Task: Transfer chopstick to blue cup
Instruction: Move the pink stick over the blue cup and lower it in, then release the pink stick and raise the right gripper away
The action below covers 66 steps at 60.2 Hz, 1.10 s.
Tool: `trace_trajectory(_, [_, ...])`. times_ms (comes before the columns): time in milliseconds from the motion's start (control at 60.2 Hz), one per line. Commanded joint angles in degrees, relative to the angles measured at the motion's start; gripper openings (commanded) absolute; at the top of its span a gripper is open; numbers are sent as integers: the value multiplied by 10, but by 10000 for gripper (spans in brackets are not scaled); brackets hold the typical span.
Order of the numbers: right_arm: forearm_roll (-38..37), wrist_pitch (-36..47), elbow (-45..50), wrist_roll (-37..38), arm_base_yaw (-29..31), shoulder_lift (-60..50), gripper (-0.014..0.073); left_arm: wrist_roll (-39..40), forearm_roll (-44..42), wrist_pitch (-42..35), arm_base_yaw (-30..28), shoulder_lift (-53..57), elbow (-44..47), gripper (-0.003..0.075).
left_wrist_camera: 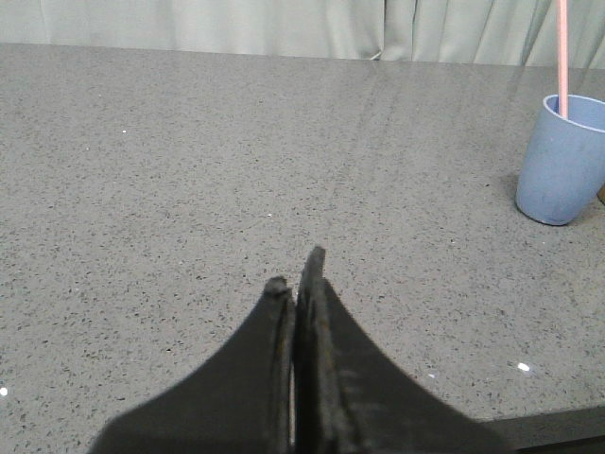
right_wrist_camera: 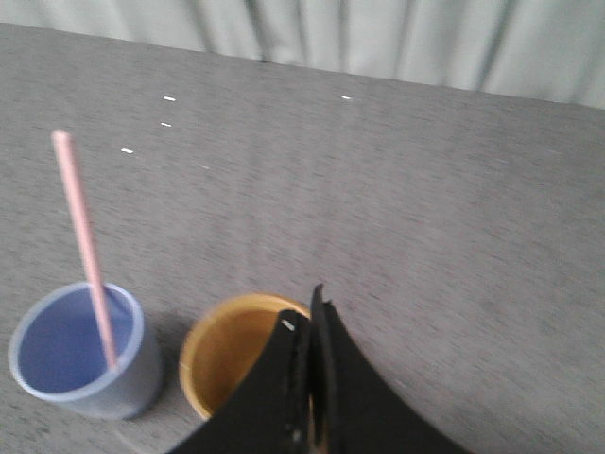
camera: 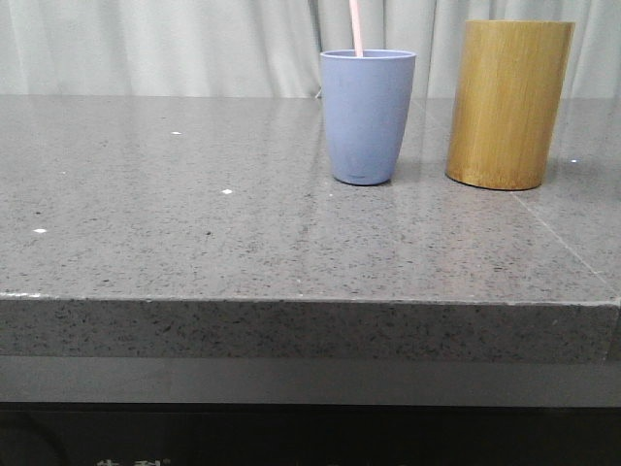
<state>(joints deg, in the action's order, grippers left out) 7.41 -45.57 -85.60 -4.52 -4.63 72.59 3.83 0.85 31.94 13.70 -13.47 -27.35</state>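
The blue cup [camera: 368, 116] stands upright on the grey table, right of centre. A pale pink chopstick [camera: 356, 27] stands inside it, its upper part rising out of the rim. The cup [left_wrist_camera: 561, 159] and chopstick [left_wrist_camera: 562, 57] also show in the left wrist view, and the cup [right_wrist_camera: 80, 352] and chopstick [right_wrist_camera: 85, 246] in the right wrist view. My left gripper [left_wrist_camera: 299, 274] is shut and empty, low over bare table, well away from the cup. My right gripper [right_wrist_camera: 304, 310] is shut and empty, above the bamboo cylinder's rim. Neither gripper shows in the front view.
A taller yellow-brown bamboo cylinder [camera: 509, 103] stands to the right of the blue cup; its inside [right_wrist_camera: 236, 355] looks empty in the right wrist view. The grey speckled table [camera: 194, 223] ends at a front edge [camera: 291, 301]. Pale curtains hang behind.
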Motion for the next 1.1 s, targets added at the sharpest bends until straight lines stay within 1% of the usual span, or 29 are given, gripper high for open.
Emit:
trace_trajectory(0, [-15, 32, 27, -1, 23, -60, -69, 6, 5, -45, -1, -6, -16, -19])
trace_trajectory(83, [-15, 42, 88, -1, 40, -117, -69, 6, 5, -45, -1, -6, -16, -19])
trace_trajectory(166, [-15, 61, 160, -1, 43, -173, -69, 6, 5, -45, -1, -6, -16, -19])
trace_trajectory(183, [-15, 73, 187, -1, 43, -188, -69, 6, 5, -45, -1, -6, -16, -19])
trace_trajectory(382, [-15, 185, 365, -1, 43, -331, -69, 6, 5, -45, -1, -6, -16, -19])
trace_trajectory(449, [-15, 204, 425, -1, 43, -387, -69, 6, 5, -45, -1, -6, -16, -19])
trace_trajectory(598, [-9, 225, 523, -1, 43, -484, -69, 6, 5, -45, -1, -6, -16, -19])
trace_trajectory(731, [13, 247, 585, -1, 43, -568, -69, 6, 5, -45, -1, -6, -16, -19])
trace_trajectory(848, [14, 272, 626, -1, 43, -627, -69, 6, 5, -45, -1, -6, -16, -19])
trace_trajectory(947, [14, 273, 641, -1, 43, -651, -69, 6, 5, -45, -1, -6, -16, -19])
trace_trajectory(1080, [14, 269, 643, -1, 43, -653, -69, 6, 5, -45, -1, -6, -16, -19])
